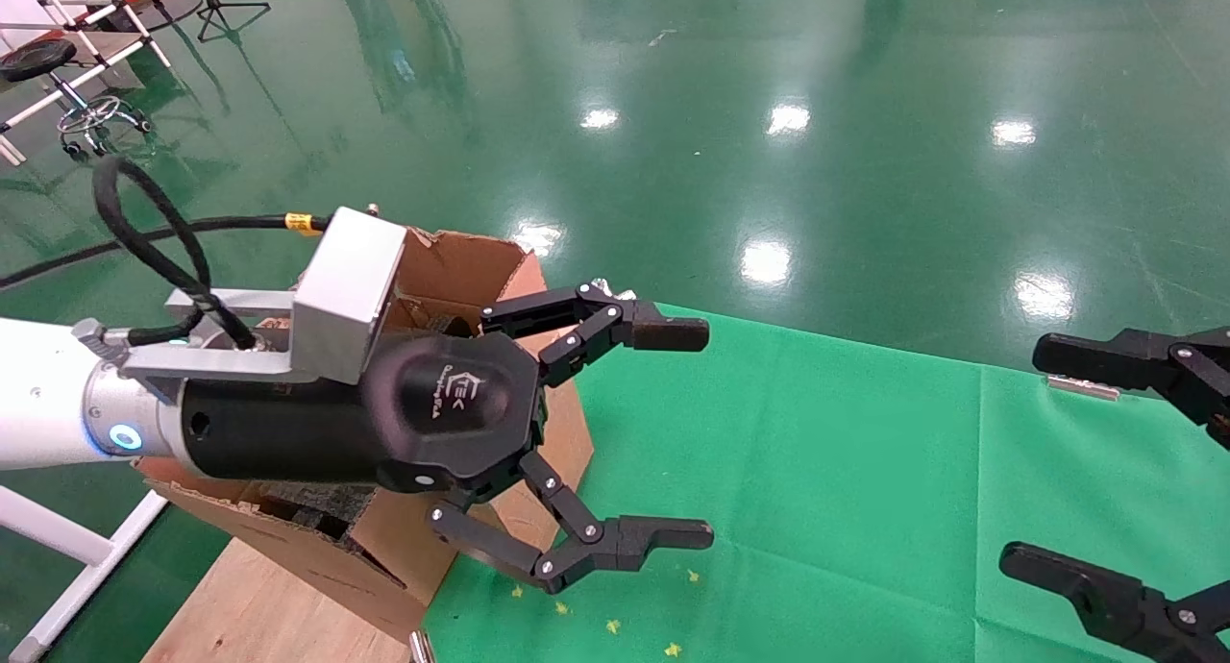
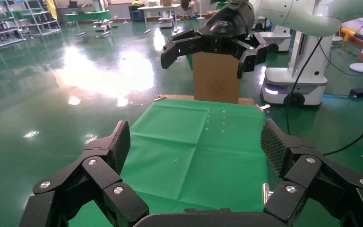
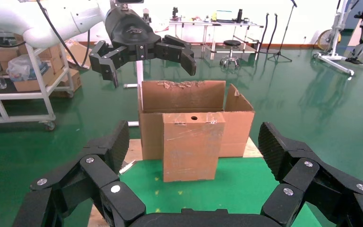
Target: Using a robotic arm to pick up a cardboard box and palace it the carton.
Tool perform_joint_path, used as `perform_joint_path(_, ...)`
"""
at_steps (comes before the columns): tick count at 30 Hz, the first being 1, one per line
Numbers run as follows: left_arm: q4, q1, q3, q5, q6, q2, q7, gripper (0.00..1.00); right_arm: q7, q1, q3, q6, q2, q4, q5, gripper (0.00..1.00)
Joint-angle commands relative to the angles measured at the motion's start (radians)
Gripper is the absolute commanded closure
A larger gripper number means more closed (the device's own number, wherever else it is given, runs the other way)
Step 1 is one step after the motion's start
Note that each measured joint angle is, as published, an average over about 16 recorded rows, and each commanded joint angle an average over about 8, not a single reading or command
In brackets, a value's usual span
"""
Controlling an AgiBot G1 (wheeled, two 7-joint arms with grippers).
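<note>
Where the green cloth (image 3: 246, 189) meets the wooden board (image 1: 259, 605), stands large: the carton (image 3: 194, 97), brown, ragged-flapped. Leans upright against its front: the cardboard box (image 3: 190, 146), flat, taped, hole near its top edge. Hovers above the carton, jaws spread wide and empty: the left gripper (image 1: 673, 432). Waits over the cloth, likewise open, empty: the right gripper (image 1: 1076, 461). Beyond, glossy green floor (image 1: 817, 86).

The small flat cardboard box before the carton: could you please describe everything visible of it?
The small flat brown cardboard box stands upright on the green cloth, directly before the large ragged-flapped carton; whether they touch is unclear. Glossy, scuffed tape covers its face, and a small round hole sits near its top. Nothing grips it; the open left gripper hangs above the carton.
</note>
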Motion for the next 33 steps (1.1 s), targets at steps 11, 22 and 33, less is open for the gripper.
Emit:
perform_joint_path(11,-0.032,-0.033,0.013,0.107,-0.044,-0.038,0.001,0.0,0.0,0.0,0.0,0.0,0.0,0.0,0.0,1.0)
perform_joint_path(22,-0.063,-0.076,0.047,0.246,-0.089,-0.064,-0.03,0.0,0.0,0.0,0.0,0.001,0.0,0.0,0.0,1.0)
perform_joint_path(33,-0.069,-0.232,0.155,0.619,-0.158,-0.053,-0.194,0.0,0.0,0.0,0.0,0.001,0.0,0.0,0.0,1.0)
